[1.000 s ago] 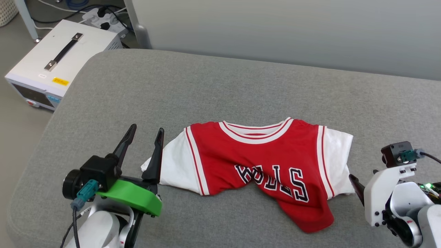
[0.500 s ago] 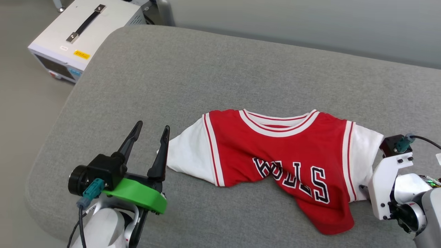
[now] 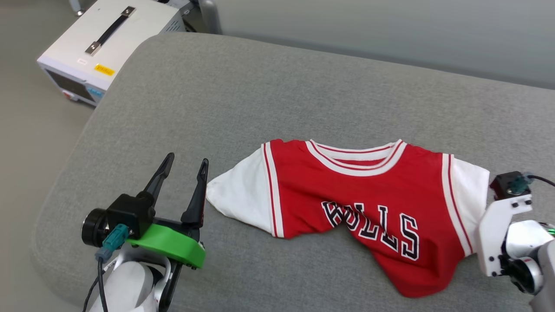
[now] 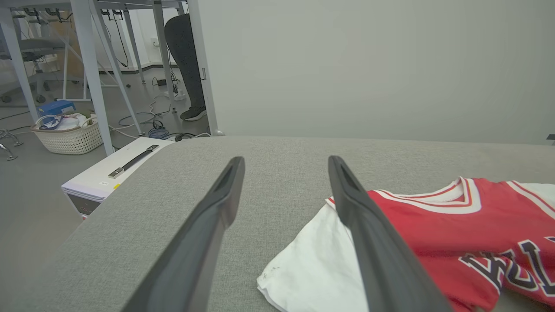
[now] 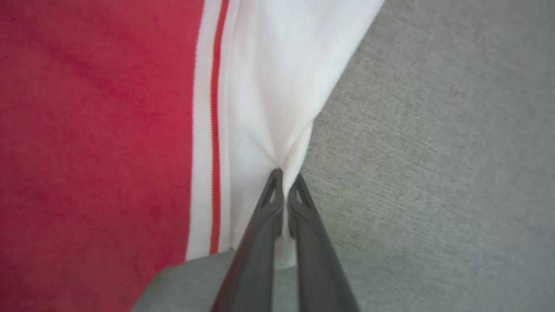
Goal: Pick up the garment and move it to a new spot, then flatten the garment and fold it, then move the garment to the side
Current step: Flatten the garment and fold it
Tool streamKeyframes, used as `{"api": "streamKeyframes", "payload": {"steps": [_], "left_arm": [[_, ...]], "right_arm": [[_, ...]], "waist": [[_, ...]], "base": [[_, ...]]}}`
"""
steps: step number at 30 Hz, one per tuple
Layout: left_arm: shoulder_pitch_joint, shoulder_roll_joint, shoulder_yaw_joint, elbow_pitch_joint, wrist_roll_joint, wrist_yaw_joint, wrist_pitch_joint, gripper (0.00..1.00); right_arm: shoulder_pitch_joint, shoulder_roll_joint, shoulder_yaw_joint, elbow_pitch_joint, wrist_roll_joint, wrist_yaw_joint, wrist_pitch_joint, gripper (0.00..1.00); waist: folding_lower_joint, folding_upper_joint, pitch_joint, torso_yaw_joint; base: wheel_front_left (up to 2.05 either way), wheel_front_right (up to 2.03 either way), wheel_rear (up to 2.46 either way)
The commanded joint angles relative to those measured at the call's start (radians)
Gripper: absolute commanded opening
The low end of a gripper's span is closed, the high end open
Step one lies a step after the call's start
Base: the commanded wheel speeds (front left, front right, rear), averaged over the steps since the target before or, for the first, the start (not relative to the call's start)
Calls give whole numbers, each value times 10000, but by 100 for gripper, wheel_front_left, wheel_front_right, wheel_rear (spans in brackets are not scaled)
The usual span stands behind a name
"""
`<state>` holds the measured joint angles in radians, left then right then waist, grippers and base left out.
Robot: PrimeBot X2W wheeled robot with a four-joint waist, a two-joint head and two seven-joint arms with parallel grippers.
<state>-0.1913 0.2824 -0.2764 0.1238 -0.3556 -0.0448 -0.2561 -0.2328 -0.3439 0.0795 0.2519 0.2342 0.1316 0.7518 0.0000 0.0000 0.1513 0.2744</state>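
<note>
The garment [image 3: 364, 208], a small red jersey with white sleeves and black "BULLS" lettering, lies rumpled on the grey cushion [image 3: 269, 95]. In the right wrist view my right gripper [image 5: 284, 175] is shut, pinching the white sleeve [image 5: 269, 108] of the garment, which puckers at the fingertips. Its white wrist [image 3: 503, 234] sits at the garment's right sleeve in the head view, fingers hidden. My left gripper [image 3: 185, 164] stands open just left of the other white sleeve [image 3: 238, 199], with nothing between its fingers [image 4: 373, 234].
A white equipment box [image 3: 108, 43] with a black handle stands on the floor past the cushion's left corner. A grey wall [image 4: 368, 65] backs the cushion. Beyond it are table legs, cables, a basket [image 4: 67, 134] and a person's leg [image 4: 186, 65].
My right gripper has shut on the garment's right sleeve. The head camera has shifted, so the whole picture slid. The left gripper has kept its place beside the left sleeve.
</note>
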Motion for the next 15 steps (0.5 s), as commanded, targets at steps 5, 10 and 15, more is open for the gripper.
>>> {"api": "streamKeyframes", "payload": {"steps": [5, 10, 15], "left_arm": [[353, -151, 146, 50, 182, -156, -56, 100], [492, -216, 207, 93, 282, -228, -57, 100], [509, -276, 223, 175, 329, -306, -57, 100]], "right_arm": [[356, -495, -826, -331, -514, -9, -203, 0], [887, -542, -1908, -788, -1182, -9, -114, 0], [1363, -276, -2781, -845, -1637, -9, -204, 0]], "waist": [[0, 0, -499, -642], [0, 0, -612, -1006], [0, 0, -584, -1212]], "base": [[0, 0, 0], [0, 0, 0], [0, 0, 0]]}}
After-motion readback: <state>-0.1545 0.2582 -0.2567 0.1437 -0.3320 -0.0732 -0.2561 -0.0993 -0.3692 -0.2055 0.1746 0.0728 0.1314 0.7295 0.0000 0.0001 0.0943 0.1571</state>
